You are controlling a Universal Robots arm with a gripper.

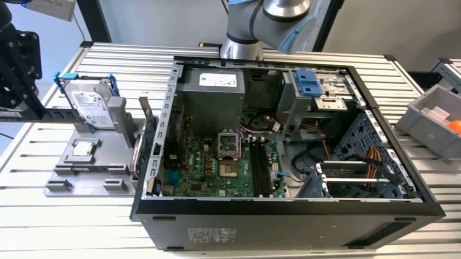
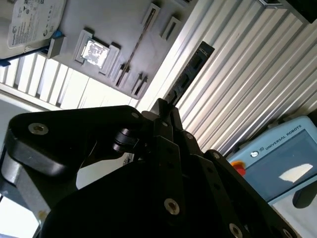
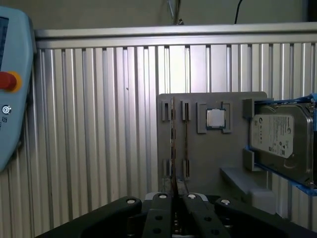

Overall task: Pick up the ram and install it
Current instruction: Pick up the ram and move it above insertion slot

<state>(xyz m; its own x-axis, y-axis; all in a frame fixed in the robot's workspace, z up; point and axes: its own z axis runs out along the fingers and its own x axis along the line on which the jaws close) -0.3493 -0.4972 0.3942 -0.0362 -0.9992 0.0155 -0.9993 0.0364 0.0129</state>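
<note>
At the exterior view's far left edge the gripper (image 1: 8,108) hangs above the ribbed table (image 1: 72,226), clamped on the ram (image 1: 51,115) near its middle. The ram reaches out level from the fingers toward the exterior view's right, one end near the hard drive (image 1: 94,105) on the grey holder (image 1: 86,175). The open computer case (image 1: 303,209) sits beyond that holder, and its black memory slots (image 1: 259,170) lie well apart from the ram, further to the exterior view's right. They run near-to-far across the board, so I judge the stick's long axis to lie crosswise to them as it is held. Seen in the second wrist view, the gripper (image 2: 166,111) has its fingers pinched tight on the ram (image 2: 190,74), a dark strip projecting straight out over the table, clear of the holder (image 2: 114,20) (a second thin stick (image 2: 136,49) stands in the holder's slots beside the processor chip (image 2: 94,52)). Looking along the stick, the first wrist view shows the ram (image 3: 172,144) edge-on, a thin line running out of the closed gripper (image 3: 175,198) and pointing at the holder (image 3: 218,153).
</note>
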